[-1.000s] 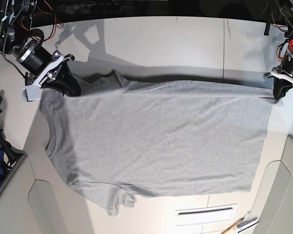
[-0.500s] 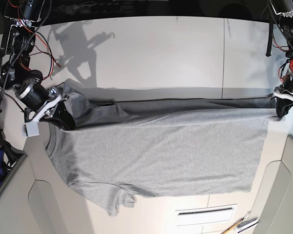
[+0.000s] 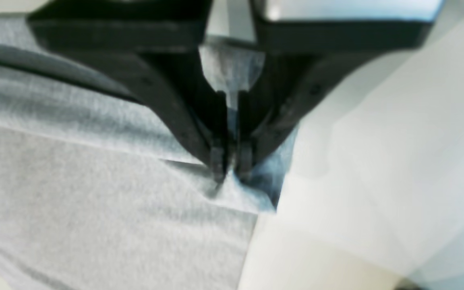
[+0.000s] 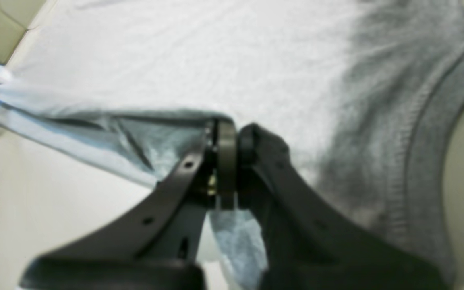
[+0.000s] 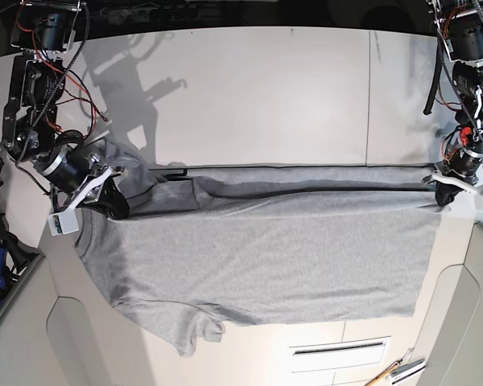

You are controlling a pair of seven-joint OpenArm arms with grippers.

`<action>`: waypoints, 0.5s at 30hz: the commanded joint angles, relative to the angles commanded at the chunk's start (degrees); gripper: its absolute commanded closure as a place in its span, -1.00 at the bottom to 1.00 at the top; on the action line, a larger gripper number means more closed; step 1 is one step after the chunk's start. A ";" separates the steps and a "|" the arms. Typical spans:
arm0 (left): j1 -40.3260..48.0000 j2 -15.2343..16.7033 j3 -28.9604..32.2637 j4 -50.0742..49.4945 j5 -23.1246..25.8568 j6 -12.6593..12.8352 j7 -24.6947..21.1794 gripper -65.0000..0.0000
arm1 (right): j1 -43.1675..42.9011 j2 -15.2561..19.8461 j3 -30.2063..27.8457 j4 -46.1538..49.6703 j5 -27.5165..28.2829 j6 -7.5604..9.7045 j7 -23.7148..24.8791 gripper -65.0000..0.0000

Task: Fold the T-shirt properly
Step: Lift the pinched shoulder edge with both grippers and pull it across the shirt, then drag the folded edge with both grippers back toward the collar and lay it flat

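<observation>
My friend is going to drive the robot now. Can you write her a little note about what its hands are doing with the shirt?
Left gripper: shut on the T-shirt's hem corner.
Right gripper: shut on the shoulder edge beside the collar.
The shirt lies flat on the table; its far long edge is lifted and stretched between both grippers.
Done: edge gripped and raised.
Left: probably bring that edge over the near half, lay it down, then finish folding.

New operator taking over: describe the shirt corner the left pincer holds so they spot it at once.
On the pale table lies the grey T-shirt. Follow its lifted far edge to the hem end, away from the collar. That corner is pinched in the left pincer, raised off the table, unlike the flat near hem corner.
</observation>
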 joint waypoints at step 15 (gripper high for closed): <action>0.07 -0.13 -2.69 2.43 -1.31 -0.02 9.03 0.16 | 1.57 -0.28 3.69 -8.13 -0.24 0.00 3.08 0.14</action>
